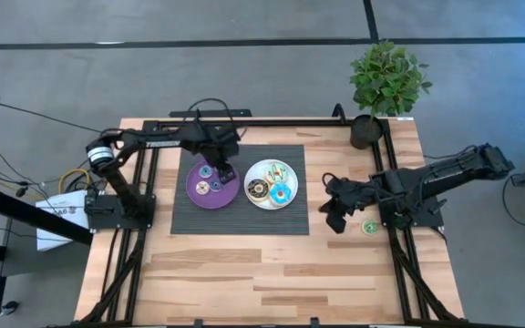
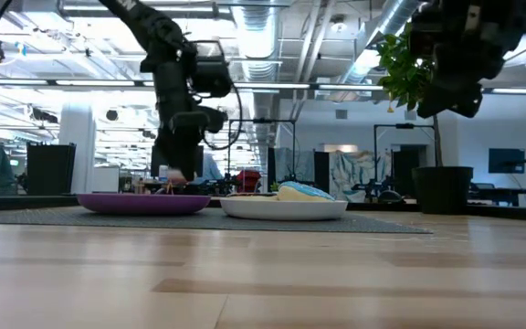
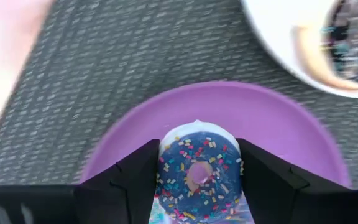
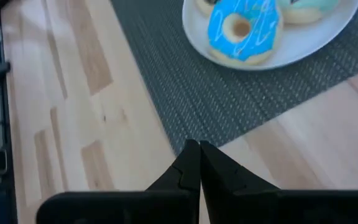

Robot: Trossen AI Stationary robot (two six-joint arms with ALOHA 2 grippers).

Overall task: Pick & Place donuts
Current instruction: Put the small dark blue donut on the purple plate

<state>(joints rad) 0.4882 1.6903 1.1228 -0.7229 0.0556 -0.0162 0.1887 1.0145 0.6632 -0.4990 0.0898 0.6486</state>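
**Left gripper at the purple plate, blue donut between the fingers**

My left gripper (image 3: 197, 180) has its jaws clamped on the small blue donut (image 3: 199, 169), one finger on either flank, low over the purple plate (image 1: 212, 194), where three more small donuts lie. I judge the step to be a placement or a lift here; either way, I should move straight up or down and keep clear of the neighbours. My right gripper (image 4: 194, 163) waits with jaws together above the bare table, beside the white plate (image 1: 292, 187) holding the cyan donut (image 4: 244, 28). One green donut (image 1: 369, 227) lies apart on the wood.
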